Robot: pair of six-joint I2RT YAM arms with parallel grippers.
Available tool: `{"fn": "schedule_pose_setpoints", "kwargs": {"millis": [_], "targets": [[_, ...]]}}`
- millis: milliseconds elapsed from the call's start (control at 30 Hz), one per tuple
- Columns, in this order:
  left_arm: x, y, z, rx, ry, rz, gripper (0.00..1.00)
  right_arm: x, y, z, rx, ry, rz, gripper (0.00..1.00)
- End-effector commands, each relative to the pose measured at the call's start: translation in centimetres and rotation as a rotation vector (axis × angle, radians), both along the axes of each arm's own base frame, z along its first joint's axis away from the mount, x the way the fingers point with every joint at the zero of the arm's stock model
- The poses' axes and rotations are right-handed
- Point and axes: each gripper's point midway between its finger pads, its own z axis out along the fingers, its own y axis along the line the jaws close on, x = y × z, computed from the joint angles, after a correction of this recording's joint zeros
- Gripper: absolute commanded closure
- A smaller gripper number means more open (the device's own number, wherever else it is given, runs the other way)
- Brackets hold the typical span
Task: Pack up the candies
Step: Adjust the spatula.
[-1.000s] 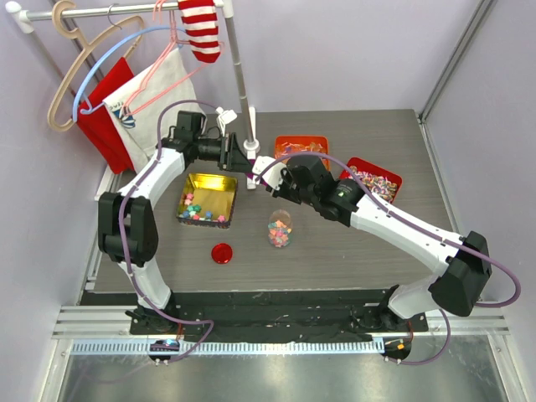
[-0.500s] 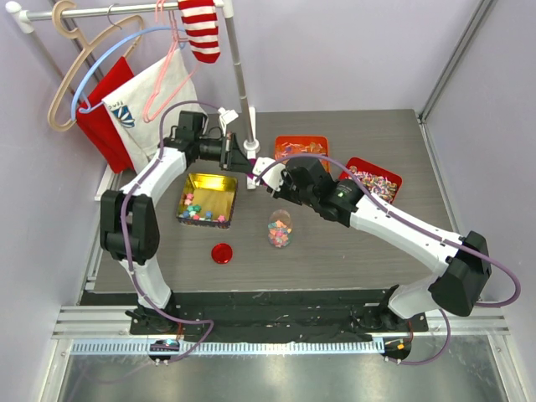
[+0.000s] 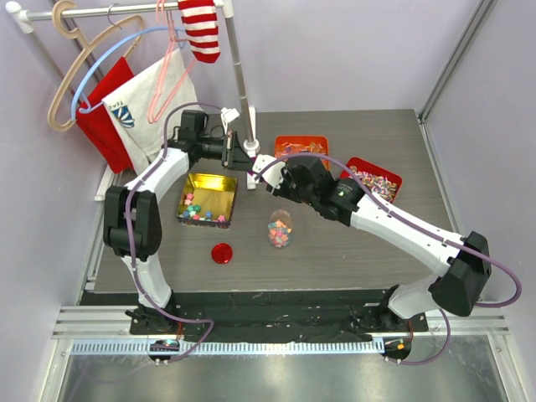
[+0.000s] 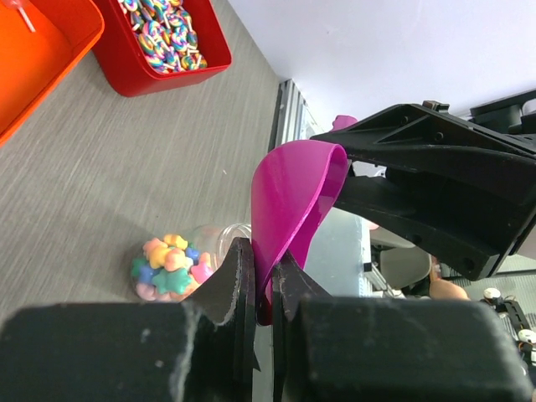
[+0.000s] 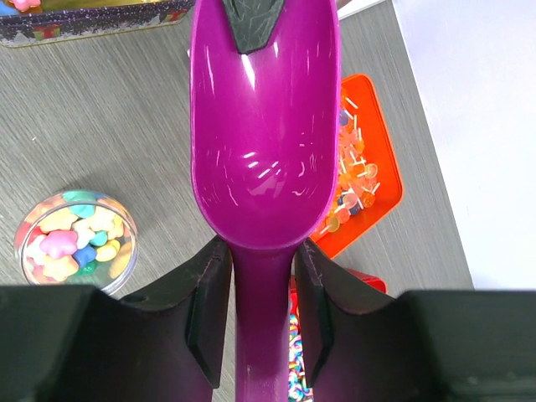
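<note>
Packing is part-way. The clear jar point(image 3: 280, 228) on the worktop point(image 3: 352, 260) holds a heap of pastel candies point(image 5: 71, 243). More lie loose at the near end of the gold tin point(image 3: 209, 182). The red lid point(image 3: 221, 253) is off and lies near the jar (capping not yet done, by the look of it).

The magenta scoop point(image 5: 264, 151) is empty, held up between the two arms. The left gripper point(image 4: 261, 285) is pressed together on the thin rim of the bowl. The right gripper point(image 5: 262, 268) has its fingers close against either side of the handle, apparently clasping it.

The jar's candies sit below and to one side of the scoop, apart from both grippers. The tin's lie beside the left forearm, untouched. Likely left to do: further scoops, then the lid.
</note>
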Motion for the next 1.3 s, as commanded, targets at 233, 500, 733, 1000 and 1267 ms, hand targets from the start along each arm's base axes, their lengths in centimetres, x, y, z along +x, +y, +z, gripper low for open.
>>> {"fn": "schedule_pose_setpoints", "kwargs": {"millis": [233,500,733,1000,1267], "targets": [[-3.6,-1.6,1.9,-0.094,0.055,-0.178,1.00,1.4,1.6,4.6,0.118,-0.108,-0.010,0.66],[-3.2,-2.0,1.7,-0.087,0.038,-0.154,0.94,1.4,1.4,4.3,0.110,-0.109,-0.018,0.99],[-1.2,-0.7,1.8,-0.073,0.012,-0.062,0.44,1.3,0.8,3.8,0.087,-0.113,-0.022,0.99],[1.5,3.5,-0.9,0.122,-0.054,0.080,0.32,1.1,0.3,3.7,0.070,-0.116,-0.021,0.99],[3.4,7.7,-4.1,0.404,-0.143,0.255,0.28,1.5,-0.1,3.4,0.037,-0.124,-0.039,0.99]]}}
